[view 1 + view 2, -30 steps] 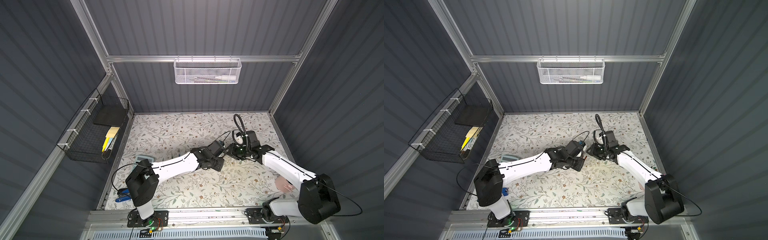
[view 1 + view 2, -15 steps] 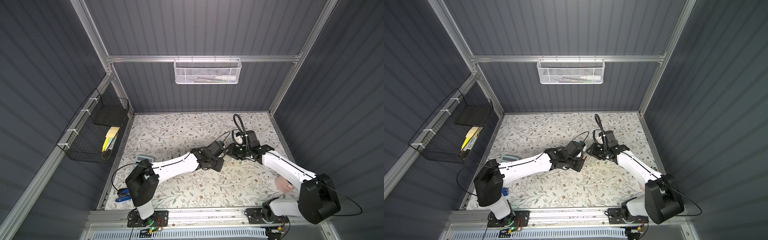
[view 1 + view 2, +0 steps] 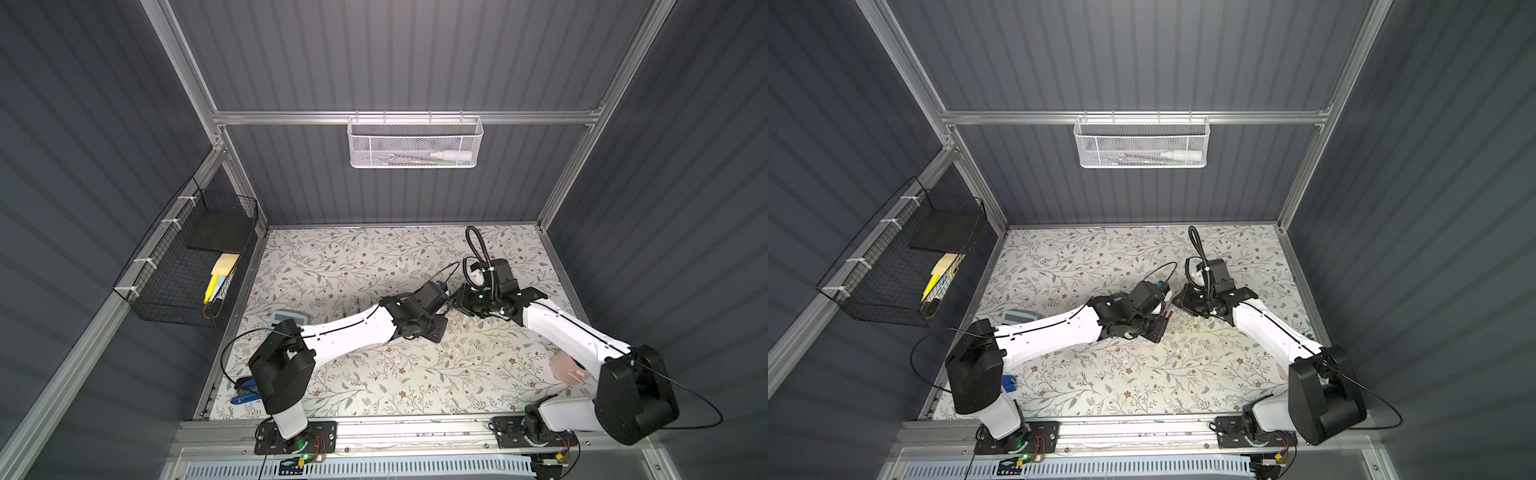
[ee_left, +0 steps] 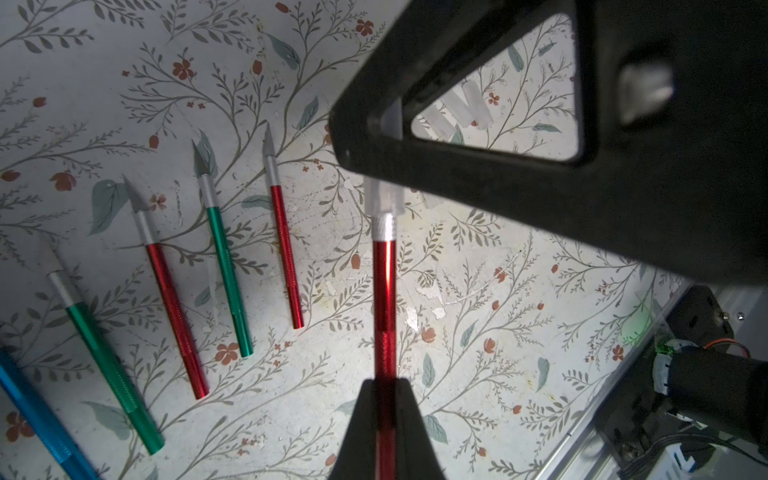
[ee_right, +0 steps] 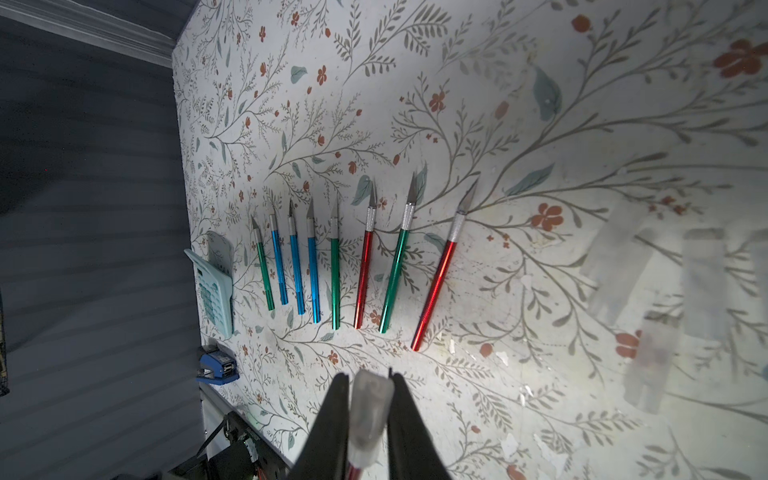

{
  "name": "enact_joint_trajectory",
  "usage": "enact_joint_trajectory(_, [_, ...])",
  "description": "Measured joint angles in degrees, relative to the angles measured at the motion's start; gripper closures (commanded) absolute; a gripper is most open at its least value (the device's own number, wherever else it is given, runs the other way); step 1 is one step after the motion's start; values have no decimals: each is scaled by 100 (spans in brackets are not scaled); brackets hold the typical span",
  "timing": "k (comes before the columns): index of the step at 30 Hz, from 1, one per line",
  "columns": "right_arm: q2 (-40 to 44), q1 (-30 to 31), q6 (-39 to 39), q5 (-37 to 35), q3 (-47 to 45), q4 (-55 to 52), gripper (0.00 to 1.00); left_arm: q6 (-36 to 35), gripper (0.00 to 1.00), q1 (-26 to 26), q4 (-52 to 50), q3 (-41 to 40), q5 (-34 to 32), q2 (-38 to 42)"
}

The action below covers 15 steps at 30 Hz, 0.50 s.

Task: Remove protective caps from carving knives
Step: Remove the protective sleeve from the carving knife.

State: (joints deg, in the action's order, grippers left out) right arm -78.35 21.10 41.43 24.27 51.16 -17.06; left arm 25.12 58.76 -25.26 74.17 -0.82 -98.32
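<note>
1. Eight carving knives [image 5: 335, 278] lie bare in a row on the tabletop [image 5: 519, 104], well beyond the tips of the right pincer [image 5: 369, 378]; loose protective caps [image 5: 702, 282] lie off to its side.
2. Ninth knife [image 4: 384, 291], red: handle clamped in the closed left pincer [image 4: 384, 384], held clear of the tabletop.
3. Its cap [image 5: 370, 411] sits between the right pincer's jaws, which are closed on it, facing the left pincer.
4. Risks: an off-axis pull could jam the cap; a hard squeeze could pinch the soft tube onto the blade; the slick handle could slide through the left pincer.
</note>
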Motion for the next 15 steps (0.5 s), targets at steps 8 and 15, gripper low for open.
enact_joint_trajectory(8, [0, 7, 20, 7, 15, 26, 93, -2, 100, 0, 4, -2, 2, 0])
enact_joint_trajectory(15, [0, 7, 20, 7, 20, 28, 95, -2, 100, -33, 7, -4, 2, 0])
